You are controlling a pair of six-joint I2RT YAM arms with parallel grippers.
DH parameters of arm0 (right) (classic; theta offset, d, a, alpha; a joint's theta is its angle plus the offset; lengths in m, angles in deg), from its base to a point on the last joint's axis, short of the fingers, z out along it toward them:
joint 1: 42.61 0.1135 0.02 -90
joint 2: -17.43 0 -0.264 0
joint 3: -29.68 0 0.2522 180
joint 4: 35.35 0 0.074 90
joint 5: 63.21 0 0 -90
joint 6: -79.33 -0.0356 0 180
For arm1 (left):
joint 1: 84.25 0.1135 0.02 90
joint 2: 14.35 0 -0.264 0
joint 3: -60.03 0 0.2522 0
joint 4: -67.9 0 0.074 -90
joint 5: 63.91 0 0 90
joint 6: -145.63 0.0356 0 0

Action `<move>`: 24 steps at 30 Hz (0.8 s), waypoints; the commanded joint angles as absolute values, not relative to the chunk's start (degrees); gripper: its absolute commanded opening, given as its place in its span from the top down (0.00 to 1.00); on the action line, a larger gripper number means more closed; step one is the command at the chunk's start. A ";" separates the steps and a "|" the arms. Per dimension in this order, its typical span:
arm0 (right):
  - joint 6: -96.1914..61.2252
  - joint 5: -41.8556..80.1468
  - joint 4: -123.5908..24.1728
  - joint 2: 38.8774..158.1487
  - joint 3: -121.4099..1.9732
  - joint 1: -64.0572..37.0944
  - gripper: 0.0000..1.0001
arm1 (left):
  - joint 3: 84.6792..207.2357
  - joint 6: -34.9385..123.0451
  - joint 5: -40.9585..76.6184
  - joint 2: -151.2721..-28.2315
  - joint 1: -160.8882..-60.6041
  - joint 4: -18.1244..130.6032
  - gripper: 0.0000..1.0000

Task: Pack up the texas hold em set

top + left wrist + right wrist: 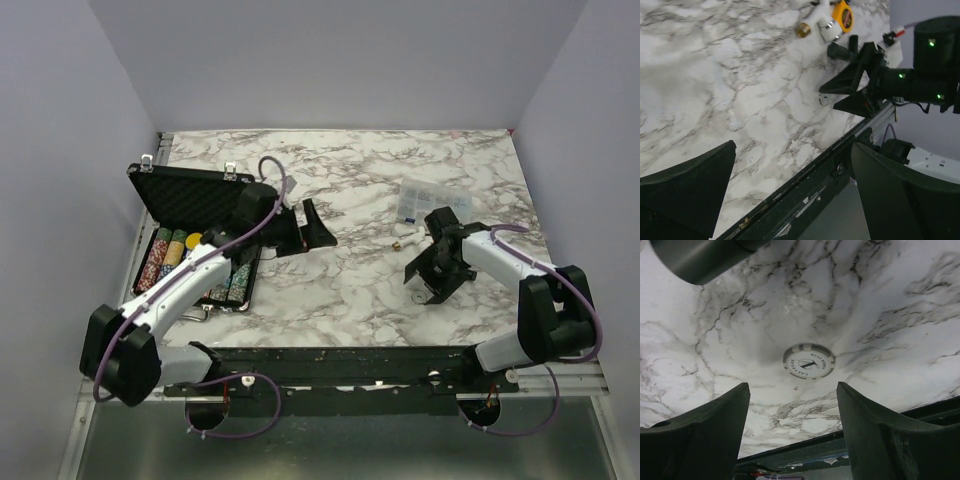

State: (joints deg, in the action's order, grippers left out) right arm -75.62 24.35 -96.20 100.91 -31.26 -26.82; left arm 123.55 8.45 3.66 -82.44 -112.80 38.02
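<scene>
Ahead of spread right claw (791,392), white chip (808,361)

A white chip (809,361) on the desk (890,300) reads "LAS VEGAS" and "CLUB" around its face.

The black case (185,200) sits open at the desk's (350,290) left, coloured chip rows (165,255) inside; a white chip (808,361) lies flat on the marble.

White marble table (380,170) veined grey, white round chip (808,361) with grey-striped rim and dark lettering ahead between the right gripper (791,390) black fingers (700,435), black case (190,195), red, green, yellow chip rows (160,258), orange ring (844,14) behind the left gripper (793,146) black fingers (685,195).
</scene>
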 commanded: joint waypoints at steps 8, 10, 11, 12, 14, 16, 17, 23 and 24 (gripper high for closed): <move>-82.81 29.42 -99.73 101.64 -30.06 -26.70 0.32 | 133.81 17.71 -8.85 -94.23 -120.58 40.66 0.02; -83.00 29.72 -99.48 102.19 -30.19 -26.67 0.33 | 133.38 18.07 -8.44 -94.09 -120.61 40.52 0.02; -83.09 29.97 -99.55 102.61 -30.24 -26.70 0.33 | 133.35 18.31 -8.08 -94.06 -120.63 40.21 0.02; -83.09 30.17 -99.69 102.92 -30.29 -26.70 0.33 | 133.36 18.60 -7.93 -94.06 -120.63 39.97 0.02; -83.12 30.42 -99.73 103.63 -30.45 -26.70 0.33 | 133.63 18.89 -8.00 -94.19 -120.61 39.81 0.02; -83.09 30.56 -99.72 104.45 -30.57 -26.70 0.34 | 133.72 18.90 -8.01 -94.32 -120.69 39.92 0.02; -83.16 30.64 -99.72 104.80 -30.65 -26.70 0.34 | 133.78 18.83 -8.14 -94.45 -120.69 40.04 0.02; -83.91 31.59 -98.54 106.67 -29.82 -26.74 0.39 | 133.56 18.54 -8.28 -94.81 -120.64 40.49 0.02; -84.05 31.71 -98.10 106.86 -29.36 -26.72 0.40 | 133.46 18.54 -8.31 -94.83 -120.64 40.51 0.02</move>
